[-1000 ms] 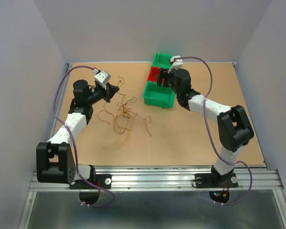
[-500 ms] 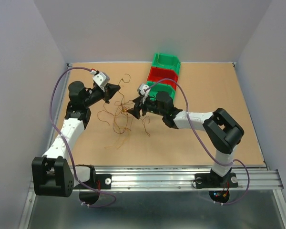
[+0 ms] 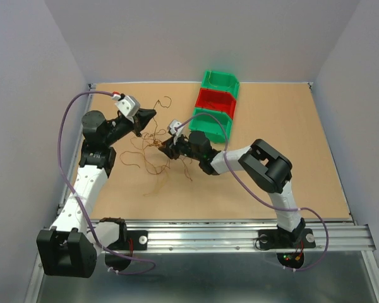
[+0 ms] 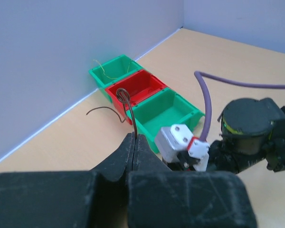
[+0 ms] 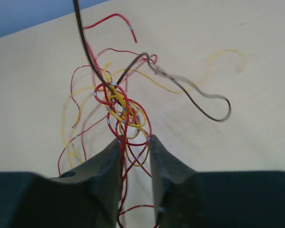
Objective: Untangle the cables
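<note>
The cables (image 3: 153,151) lie as a loose tangle of thin brown, red and yellow strands on the table left of centre. My left gripper (image 3: 153,113) hovers over the tangle's far side, shut on one brown wire (image 4: 128,107) that rises from its tips (image 4: 134,137). My right gripper (image 3: 163,148) is low at the tangle's right side. In the right wrist view its jaws (image 5: 135,140) stand slightly apart with red and yellow strands of the knot (image 5: 118,102) running between them. A brown strand (image 5: 199,97) loops off to the right.
Three bins stand in a row at the back centre: far green (image 3: 221,81), red (image 3: 216,101), near green (image 3: 210,124). The right arm's wrist (image 4: 254,128) sits close in front of the left gripper. Side walls and a metal rail (image 3: 208,230) border the table.
My right arm has swung left from the bins down onto the tangle. My left gripper has drawn up with the brown wire held; the tangle has shifted a little.
</note>
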Motion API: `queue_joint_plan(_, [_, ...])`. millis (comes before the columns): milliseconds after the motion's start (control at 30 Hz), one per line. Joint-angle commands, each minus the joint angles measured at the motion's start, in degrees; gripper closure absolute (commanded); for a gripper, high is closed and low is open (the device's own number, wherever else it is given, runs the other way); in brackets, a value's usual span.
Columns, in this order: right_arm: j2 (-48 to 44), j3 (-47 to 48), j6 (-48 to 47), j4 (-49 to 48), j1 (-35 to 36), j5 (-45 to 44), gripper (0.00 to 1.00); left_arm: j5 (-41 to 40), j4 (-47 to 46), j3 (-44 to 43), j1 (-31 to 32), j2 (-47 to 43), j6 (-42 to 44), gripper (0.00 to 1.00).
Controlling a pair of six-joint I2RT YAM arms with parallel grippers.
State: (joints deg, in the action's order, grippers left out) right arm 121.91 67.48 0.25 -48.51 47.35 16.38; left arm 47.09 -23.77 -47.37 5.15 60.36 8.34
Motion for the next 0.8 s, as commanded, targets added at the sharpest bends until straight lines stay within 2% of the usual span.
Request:
queue_joint_plan(0, [-0.6,-1.1,-2.3,-5.8,2.8,-3.9,0.73,-2.9,1.7,-9.8,0.2,-4.4,0.4,1.0])
queue_joint_plan(33, [-0.9,-2.2,-1.9,-6.6,3.0,-4.2,0.8,-3.8,2.5,-11.5,0.2,-4.5,0.6,1.0])
queue_joint_plan(67, [-1.2,-3.8,-1.5,-7.0,3.1,-4.3,0.94,-4.5,3.2,-13.2,0.2,-4.5,0.6,1.0])
queue_joint_plan(100, [-1.9,-4.8,-1.1,-7.5,3.4,-4.3,0.99,-6.0,4.9,-16.7,0.2,-4.0,1.0,1.0])
queue_joint_plan(167, [-2.8,-6.5,-0.8,-7.9,3.6,-3.8,0.99,-7.7,7.1,-20.9,0.2,-2.9,1.4,1.0])
queue_joint_plan(233, [-4.0,-9.1,-0.8,-8.2,4.5,-3.6,0.99,-11.5,11.9,-29.1,0.2,0.3,2.1,1.0])
queue_joint_plan(267, [-4.4,-10.2,-0.9,-8.3,5.2,-3.7,1.0,-15.2,14.0,-36.2,0.2,1.7,2.6,1.0])
queue_joint_plan(300, [-4.7,-12.1,-1.0,-8.4,5.6,-3.9,0.99,-17.8,18.5,-40.3,0.2,5.1,3.1,1.0])
queue_joint_plan(400, [-6.4,-16.7,-1.4,-10.5,7.0,-6.0,1.0,-29.4,23.7,-54.3,-0.9,11.2,4.1,1.0])
queue_joint_plan(667, [-13.4,-31.8,-2.5,-16.9,7.4,-8.3,1.0,-39.6,21.6,-62.4,-4.6,14.7,3.3,1.0])
queue_joint_plan(767, [-13.5,-38.9,-2.3,-23.3,7.4,-14.9,1.0,-44.2,22.9,-68.9,-7.0,17.6,3.9,1.0])
